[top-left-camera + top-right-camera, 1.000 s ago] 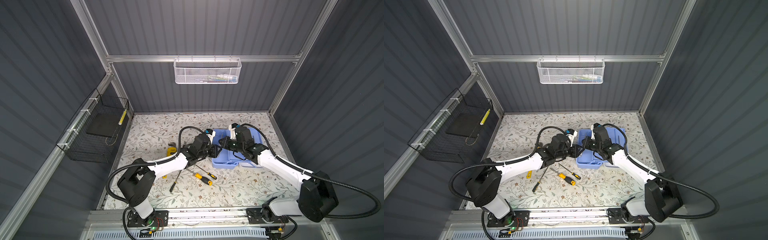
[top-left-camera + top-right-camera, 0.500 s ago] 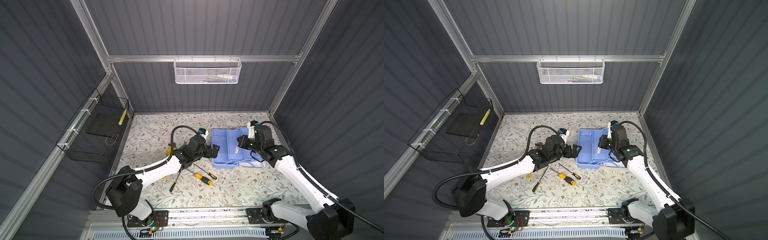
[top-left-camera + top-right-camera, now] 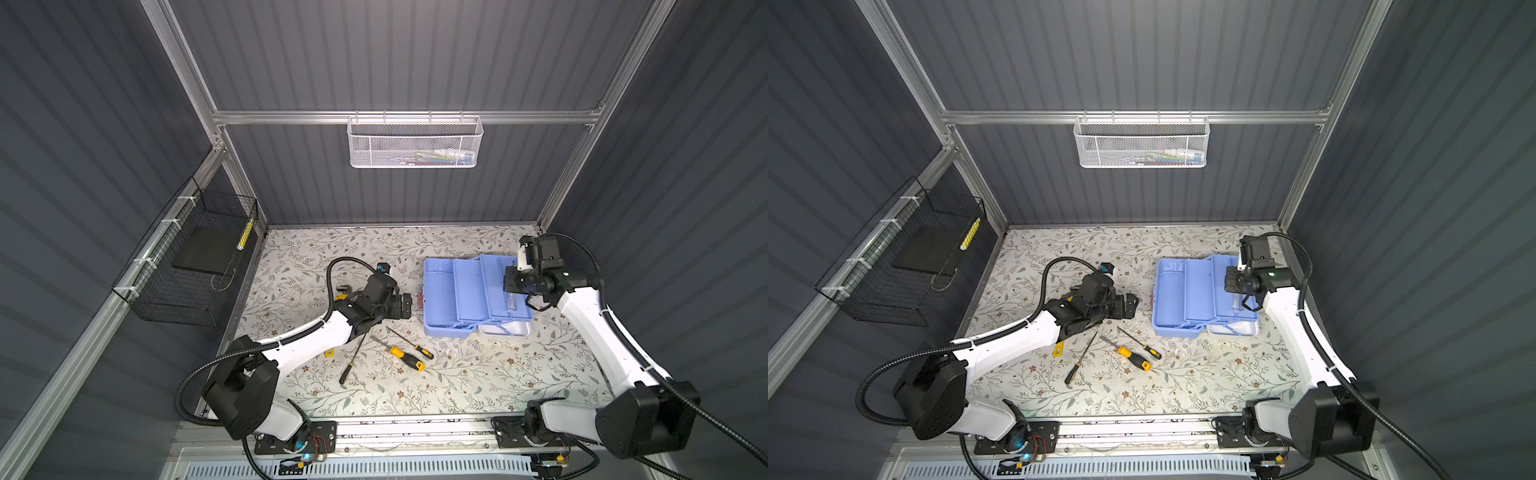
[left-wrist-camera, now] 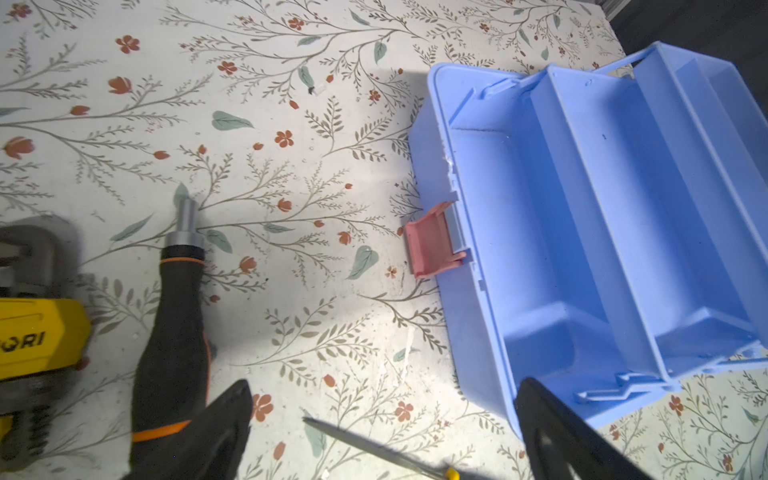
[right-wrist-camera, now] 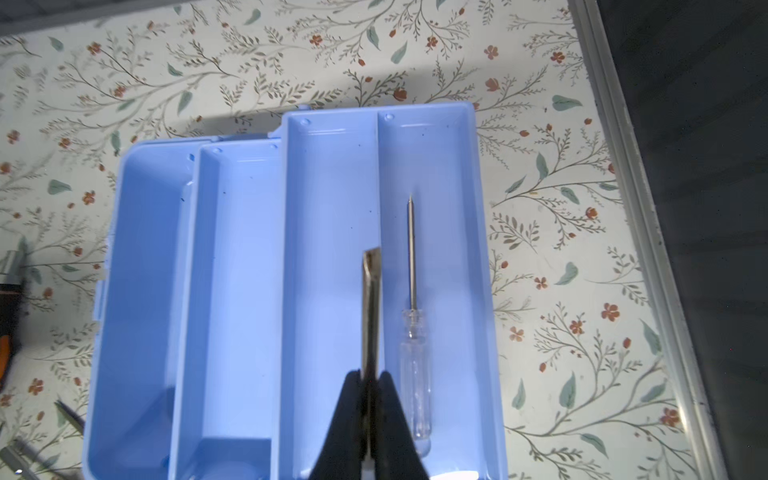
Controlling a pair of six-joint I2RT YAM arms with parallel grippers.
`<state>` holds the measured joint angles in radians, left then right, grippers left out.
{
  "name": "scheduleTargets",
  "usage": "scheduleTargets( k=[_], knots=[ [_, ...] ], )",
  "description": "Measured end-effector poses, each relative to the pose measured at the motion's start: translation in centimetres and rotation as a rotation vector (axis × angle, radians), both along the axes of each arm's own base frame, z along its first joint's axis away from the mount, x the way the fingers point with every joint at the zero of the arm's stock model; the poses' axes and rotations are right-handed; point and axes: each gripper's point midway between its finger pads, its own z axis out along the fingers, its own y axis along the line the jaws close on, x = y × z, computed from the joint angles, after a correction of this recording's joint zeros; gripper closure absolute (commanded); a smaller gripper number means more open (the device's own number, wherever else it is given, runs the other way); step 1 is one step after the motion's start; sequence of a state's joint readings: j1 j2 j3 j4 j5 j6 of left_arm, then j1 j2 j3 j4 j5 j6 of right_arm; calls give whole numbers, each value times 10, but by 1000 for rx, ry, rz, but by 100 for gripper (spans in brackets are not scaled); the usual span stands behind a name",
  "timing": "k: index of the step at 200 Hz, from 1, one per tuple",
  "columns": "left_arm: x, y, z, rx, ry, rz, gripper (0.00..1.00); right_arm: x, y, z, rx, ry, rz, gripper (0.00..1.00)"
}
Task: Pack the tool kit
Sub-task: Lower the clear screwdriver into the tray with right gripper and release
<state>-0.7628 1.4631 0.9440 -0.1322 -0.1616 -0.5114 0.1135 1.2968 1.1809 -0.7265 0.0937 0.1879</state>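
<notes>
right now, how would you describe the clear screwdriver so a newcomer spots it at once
Find the blue tool kit open on the table, then its tray compartment nearest the right arm. The clear screwdriver lies alone there, below the right claw, which is shut on a thin metal strip. Its transparent handle sets it apart from the yellow-handled screwdrivers on the table.

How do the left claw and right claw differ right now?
Left claw is open and empty; right claw is shut on a thin metal tool. Left claw hangs over the table beside the pink latch of the tool kit; right claw over its tray. Both have black fingers.
</notes>
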Motion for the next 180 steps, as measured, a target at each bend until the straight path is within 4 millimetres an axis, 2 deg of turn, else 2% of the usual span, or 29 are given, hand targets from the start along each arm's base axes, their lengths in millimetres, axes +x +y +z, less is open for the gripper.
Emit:
scheduleTargets(
  k=[45, 88, 180],
  knots=[
    [-1, 17, -1, 9, 1, 28, 0, -2, -19, -11, -134, 98, 5, 100],
    [-2, 24, -8, 28, 15, 38, 0, -2, -34, -22, -221, 165, -10, 99],
    [-4, 29, -9, 39, 14, 42, 0, 12, -37, -45, -248, 208, -10, 97]
  ],
)
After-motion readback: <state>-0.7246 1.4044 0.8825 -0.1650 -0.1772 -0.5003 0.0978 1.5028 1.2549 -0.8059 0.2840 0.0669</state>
